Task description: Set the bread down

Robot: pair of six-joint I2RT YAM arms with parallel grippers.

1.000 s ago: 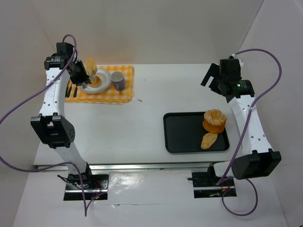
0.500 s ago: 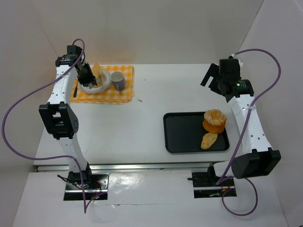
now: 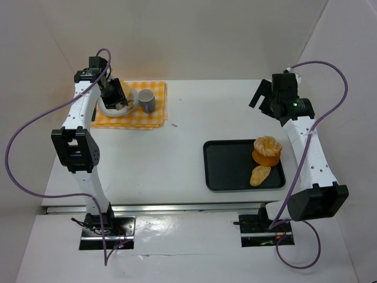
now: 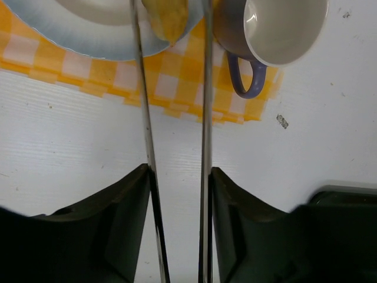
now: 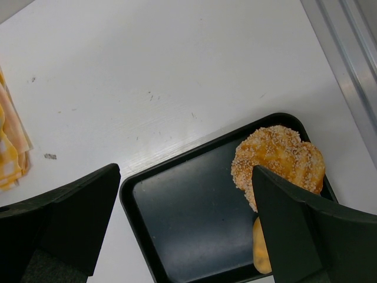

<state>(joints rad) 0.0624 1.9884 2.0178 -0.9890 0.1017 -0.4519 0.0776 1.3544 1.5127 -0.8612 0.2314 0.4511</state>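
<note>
Surface: white flat tabletop (image 3: 188,118). Directly on it: folded yellow-and-white checked cloth (image 3: 154,118) at 10 o'clock, black rectangular tray (image 3: 227,168) at 4 o'clock, small dark speck (image 3: 173,124), possibly a crumb, just beside the cloth.

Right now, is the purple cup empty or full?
Empty, as far as shows: the cup stands on the checked cloth, and only its bare white inside is visible.

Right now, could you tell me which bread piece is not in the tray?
The yellow piece at the plate; the sesame bun and oval roll sit in the tray.
</note>
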